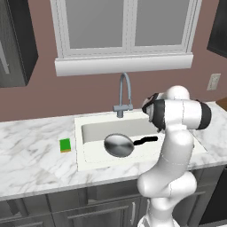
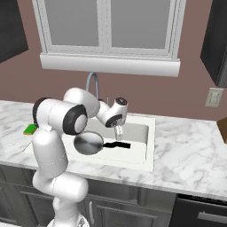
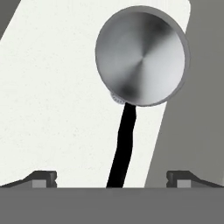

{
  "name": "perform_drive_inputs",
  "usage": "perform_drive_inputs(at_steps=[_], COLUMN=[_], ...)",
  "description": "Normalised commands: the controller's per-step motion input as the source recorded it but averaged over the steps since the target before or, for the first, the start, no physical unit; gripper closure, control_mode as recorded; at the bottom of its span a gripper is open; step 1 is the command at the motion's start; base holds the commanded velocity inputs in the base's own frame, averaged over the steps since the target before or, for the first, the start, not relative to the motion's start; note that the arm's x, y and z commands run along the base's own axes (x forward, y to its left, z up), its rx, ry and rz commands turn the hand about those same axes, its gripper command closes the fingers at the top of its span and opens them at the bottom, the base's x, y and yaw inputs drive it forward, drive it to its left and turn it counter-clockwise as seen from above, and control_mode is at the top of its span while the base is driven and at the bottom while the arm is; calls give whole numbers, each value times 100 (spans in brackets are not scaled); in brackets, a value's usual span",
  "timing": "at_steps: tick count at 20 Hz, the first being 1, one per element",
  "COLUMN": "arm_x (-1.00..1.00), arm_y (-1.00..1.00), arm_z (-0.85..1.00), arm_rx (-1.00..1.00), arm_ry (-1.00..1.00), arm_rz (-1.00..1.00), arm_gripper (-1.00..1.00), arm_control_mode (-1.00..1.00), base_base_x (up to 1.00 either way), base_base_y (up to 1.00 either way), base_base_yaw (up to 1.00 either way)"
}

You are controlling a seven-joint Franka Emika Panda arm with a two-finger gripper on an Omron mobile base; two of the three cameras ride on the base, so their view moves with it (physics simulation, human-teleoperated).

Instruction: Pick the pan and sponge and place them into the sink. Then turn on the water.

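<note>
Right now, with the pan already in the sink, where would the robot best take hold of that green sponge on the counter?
Probably by its two long sides, coming straight down from above. The sponge lies flat on the marble counter, left of the sink, with open space around it. It is a small rectangle, so the open fingers should span its narrow width.

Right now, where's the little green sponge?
The sponge lies on the marble counter just left of the sink in the left base view, not in the basin with the pan.

Both base views looked forward and down from behind the arm, left and right, sharing the sink (image 1: 84, 153). The hand view looked closely down into that basin.
</note>
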Motion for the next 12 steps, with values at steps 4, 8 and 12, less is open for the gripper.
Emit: perform_drive_inputs(at_steps=[4,8,12], arm_x=[-31,-33,-36], arm_y=[17,17,14], arm_z=[22,20,21], arm_rx=[-9,-8,-8], arm_ry=[0,0,-1], arm_rz=[12,12,10], arm_gripper=[-100,-100,-100], arm_control_mode=[-100,-100,-100], base_base_x=[0,0,0], base_base_y=[0,0,0], base_base_yaw=[0,0,0])
